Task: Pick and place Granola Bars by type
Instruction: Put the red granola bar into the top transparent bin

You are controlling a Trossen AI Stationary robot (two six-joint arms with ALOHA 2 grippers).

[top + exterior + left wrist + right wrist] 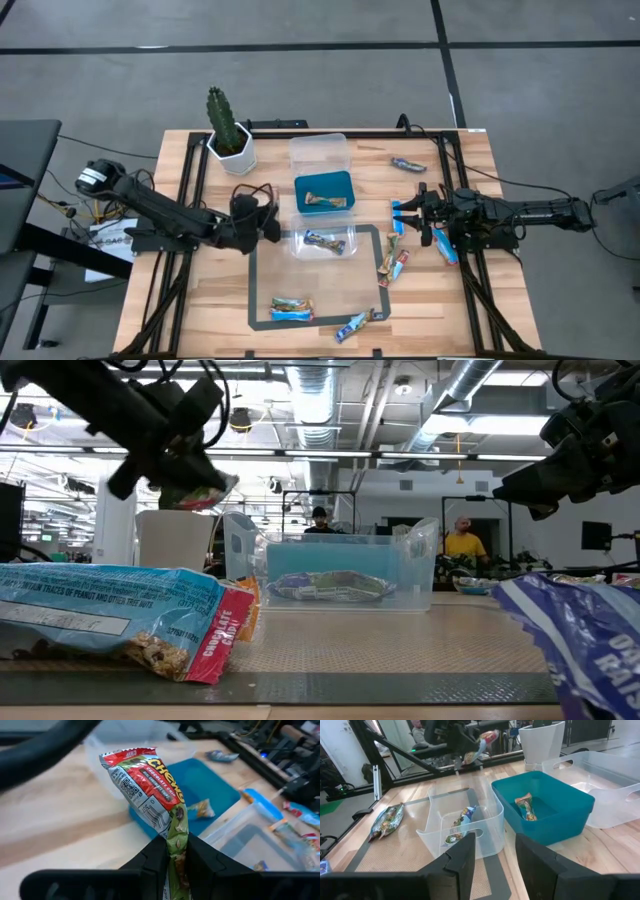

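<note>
I count three tubs down the middle of the table: a clear tub (318,152) farthest away, a blue tub (324,191) in the middle, and a second clear tub (322,240) nearest, sitting on the far edge of the dark-framed mat (262,296).

The left gripper (176,851) is in the air left of the tubs, jaws pinching a red-and-green bar (150,790) by its lower end. I can read "CHEWY" in yellow on that wrapper; the smaller print beside it says "CHOCOLATE CHIP". In the low view it hangs clear of the table, held up beside the white planter (176,538).

One brown-gold bar (525,806) lies in the blue tub. One blue-wrapped bar (460,822) lies in the nearer clear tub.

Loose bars: two lie together on the mat's near left (291,308), and one (357,323) on its near right edge. Several more are scattered to the right, including a pair (393,266) beside the mat and a lone dark one (408,164) far right. The blue bar close to the low camera (120,617) shows "CHOCOLATE CHIP".

The right gripper (493,851) sits over the right side of the table, jaws spread with nothing between them, facing the tubs.
</note>
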